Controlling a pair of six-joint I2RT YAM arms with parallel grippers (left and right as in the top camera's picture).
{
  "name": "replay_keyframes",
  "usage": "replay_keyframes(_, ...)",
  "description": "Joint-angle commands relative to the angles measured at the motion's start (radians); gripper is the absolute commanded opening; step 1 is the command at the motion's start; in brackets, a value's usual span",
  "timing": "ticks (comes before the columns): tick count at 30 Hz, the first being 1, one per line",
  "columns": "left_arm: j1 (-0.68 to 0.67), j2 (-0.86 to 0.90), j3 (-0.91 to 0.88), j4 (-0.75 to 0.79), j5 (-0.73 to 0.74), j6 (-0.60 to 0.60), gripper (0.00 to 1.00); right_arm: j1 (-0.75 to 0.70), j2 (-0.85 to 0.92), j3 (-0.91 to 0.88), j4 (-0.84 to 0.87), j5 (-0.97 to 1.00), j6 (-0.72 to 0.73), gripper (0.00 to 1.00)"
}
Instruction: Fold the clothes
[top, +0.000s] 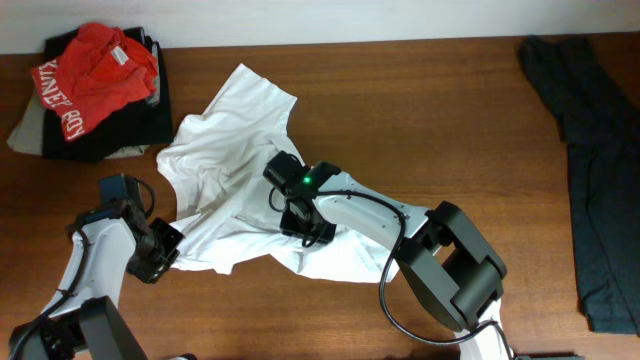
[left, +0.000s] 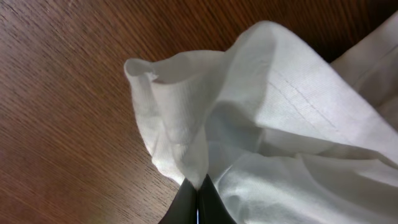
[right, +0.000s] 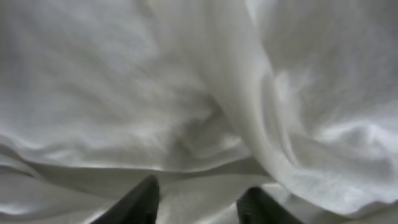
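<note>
Jaws on my left gripper are pinched tight on a bunched edge of the white T-shirt. Those on my right gripper stand apart just over its folds, with nothing caught between them. The shirt lies crumpled on the table between both arms, near the red shirt. I judge it light, limp and quick to sag, so 1 pinch may gather several layers. I'd take hem or shoulder seams, 2 corners at once, never mid-panel.
</note>
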Motion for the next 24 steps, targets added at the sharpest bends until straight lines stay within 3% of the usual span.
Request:
replay_keyframes(1,0.005,0.006,-0.004,-0.002,-0.004,-0.002,0.01,0.003,-0.015,-0.007,0.003,0.041,0.01,0.33)
replay_keyframes(3,0.005,0.006,-0.004,-0.002,-0.004,-0.002,0.01,0.003,-0.015,-0.007,0.002,0.041,0.01,0.3)
replay_keyframes(7,0.005,0.006,-0.003,0.003,-0.004,-0.002,0.01,0.003,-0.015,-0.006,-0.001,0.071,0.009,0.04)
replay_keyframes(16,0.005,-0.075,0.039,-0.021,-0.003,-0.002,0.01,-0.047,-0.054,0.051,-0.104,0.152,0.001,0.04)
replay_keyframes(24,0.005,-0.317,0.21,-0.063,0.0,0.059,0.01,-0.154,-0.216,0.24,-0.253,0.206,-0.186,0.04)
